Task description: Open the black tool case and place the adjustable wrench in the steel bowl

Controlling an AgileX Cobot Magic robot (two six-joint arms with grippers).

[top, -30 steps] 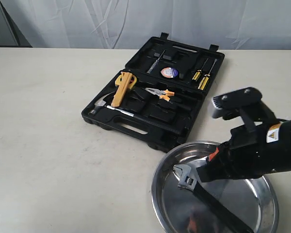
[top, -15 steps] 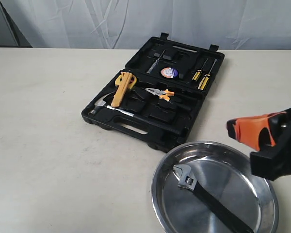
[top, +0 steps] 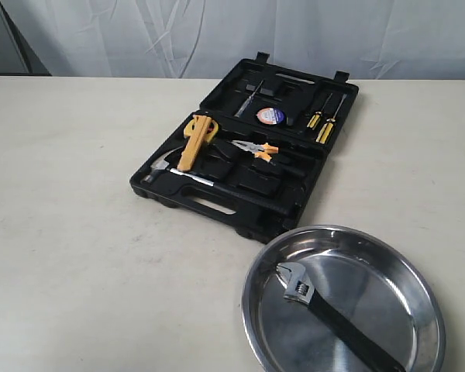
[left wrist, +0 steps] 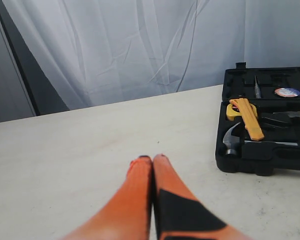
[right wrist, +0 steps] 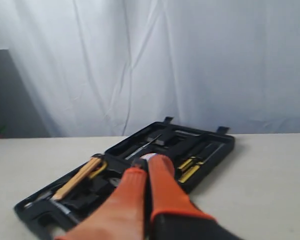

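Now we see the adjustable wrench lying in the steel bowl, near-right of the open black tool case, head far-left, handle running near-right. Our left gripper and right gripper are closed, empty; we judge the right one nearer.

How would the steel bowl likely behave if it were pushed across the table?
The steel bowl would probably slide rather than tip: it looks wide, shallow and flat on the smooth table. Its mirror-like surface looks slippery, so the adjustable wrench lying loose inside may skate about. It looks stiff, hardly fragile.
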